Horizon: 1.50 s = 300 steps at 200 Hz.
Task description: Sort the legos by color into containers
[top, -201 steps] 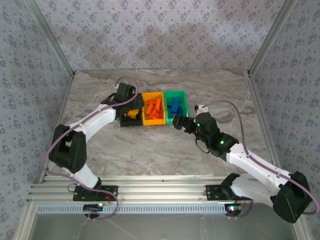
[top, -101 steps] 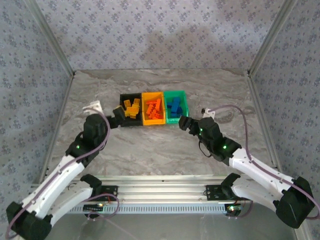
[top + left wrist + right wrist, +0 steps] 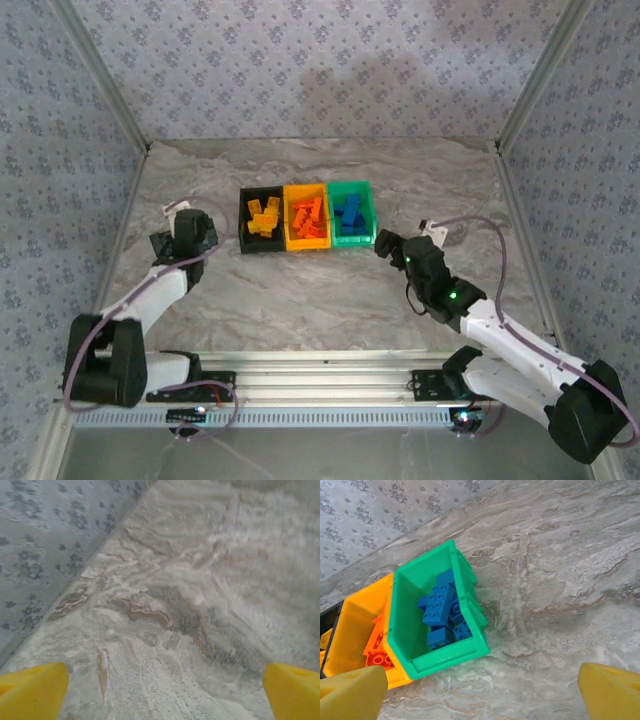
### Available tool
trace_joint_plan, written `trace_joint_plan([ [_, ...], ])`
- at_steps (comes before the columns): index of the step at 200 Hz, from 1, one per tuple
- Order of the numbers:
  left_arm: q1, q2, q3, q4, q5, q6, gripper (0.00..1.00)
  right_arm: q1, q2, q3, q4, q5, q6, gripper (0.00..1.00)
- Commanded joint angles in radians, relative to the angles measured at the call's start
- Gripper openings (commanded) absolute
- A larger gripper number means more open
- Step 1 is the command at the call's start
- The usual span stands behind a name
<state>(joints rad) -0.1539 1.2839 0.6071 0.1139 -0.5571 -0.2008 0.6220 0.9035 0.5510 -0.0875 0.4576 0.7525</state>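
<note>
Bins: three joined in one row on the table, about mid-width and a bit toward the far edge. From left to right they are the black bin [image 3: 244,222], the orange bin [image 3: 306,243] and the green bin [image 3: 352,239].
- The row's long axis runs left-right, roughly parallel to the far edge. Its right end sits slightly nearer that edge.
- Each bin's own long side runs near-to-far, and all three are open-top and upright.

Bricks: every brick in sight is inside a bin.
- The yellow bricks [image 3: 263,217] are piled loosely in the black bin.
- The orange-red bricks [image 3: 308,220] are in the orange bin. Several of them lie with their long axis near-to-far.
- The blue bricks [image 3: 350,211] are in the green bin. In the right wrist view the top one lies studs up, skewed diagonally across the bin floor.

Left pincer [image 3: 183,232]: over the left side of the table, near the left edge.
- It is roughly level with the row and well apart from the black bin, aimed toward the far-left wall.
- The jaws are spread wide with nothing between them. In the left wrist view the yellow fingertips [image 3: 30,690] sit at opposite bottom corners, with bare table between them.

Right pincer [image 3: 385,243]: on the right half of the table, near the green bin's near-right corner but not touching it.
- It is aimed back toward the row.
- The jaws are also spread wide and hold nothing. In the right wrist view the fingertips [image 3: 607,692] sit at opposite corners.
</note>
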Motion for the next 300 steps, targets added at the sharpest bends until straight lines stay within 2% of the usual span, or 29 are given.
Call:
trace_joint_plan([
  [1,0.011,0.070,-0.028,0.240,0.042,0.190,1.00,-0.020,-0.037,-0.017,-0.040,0.031,0.004,1.00],
  [35,0.042,0.160,-0.105,0.459,0.079,0.197,1.00,-0.050,-0.052,-0.016,-0.049,0.035,-0.008,1.00],
  [49,0.055,0.178,-0.128,0.546,0.139,0.182,1.00,-0.056,-0.051,-0.012,-0.054,0.039,-0.006,1.00],
  [66,0.056,0.226,-0.159,0.652,0.155,0.193,1.00,-0.066,-0.043,-0.016,-0.045,0.033,-0.014,1.00],
  [76,0.073,0.215,-0.141,0.588,0.198,0.171,0.99,-0.075,-0.037,-0.014,-0.045,0.032,-0.012,1.00],
  [94,0.126,0.216,-0.138,0.580,0.303,0.144,1.00,-0.098,-0.030,-0.015,-0.054,0.041,-0.004,1.00],
  [104,0.130,0.232,-0.184,0.661,0.372,0.164,1.00,-0.113,-0.030,-0.020,-0.045,0.056,-0.006,1.00],
  [113,0.119,0.284,-0.239,0.854,0.370,0.197,0.99,-0.125,-0.031,-0.026,-0.039,0.068,-0.010,1.00],
  [125,0.118,0.241,-0.205,0.701,0.361,0.172,1.00,-0.146,-0.034,-0.034,-0.032,0.091,-0.016,1.00],
  [134,0.138,0.269,-0.219,0.789,0.346,0.159,1.00,-0.165,-0.038,-0.040,-0.022,0.092,-0.038,1.00],
  [145,0.135,0.245,-0.218,0.733,0.275,0.123,1.00,-0.190,-0.041,-0.046,-0.002,0.077,-0.075,1.00],
  [152,0.136,0.254,-0.222,0.762,0.259,0.122,1.00,-0.205,-0.042,-0.052,0.023,0.071,-0.112,1.00],
  [193,0.136,0.250,-0.223,0.758,0.266,0.124,1.00,-0.244,0.004,-0.132,0.332,0.052,-0.474,1.00],
  [223,0.136,0.249,-0.222,0.755,0.265,0.124,0.99,-0.371,0.111,-0.127,0.426,0.066,-0.646,1.00],
  [243,0.136,0.249,-0.222,0.754,0.267,0.123,1.00,-0.450,0.210,-0.143,0.523,-0.003,-0.695,1.00],
  [254,0.136,0.249,-0.222,0.754,0.267,0.124,1.00,-0.491,0.274,-0.172,0.652,-0.063,-0.714,1.00],
  [277,0.136,0.249,-0.222,0.754,0.268,0.123,1.00,-0.524,0.394,-0.179,0.771,-0.137,-0.794,1.00],
  [300,0.136,0.250,-0.222,0.754,0.268,0.125,0.99,-0.572,0.506,-0.222,0.930,-0.225,-0.800,1.00],
])
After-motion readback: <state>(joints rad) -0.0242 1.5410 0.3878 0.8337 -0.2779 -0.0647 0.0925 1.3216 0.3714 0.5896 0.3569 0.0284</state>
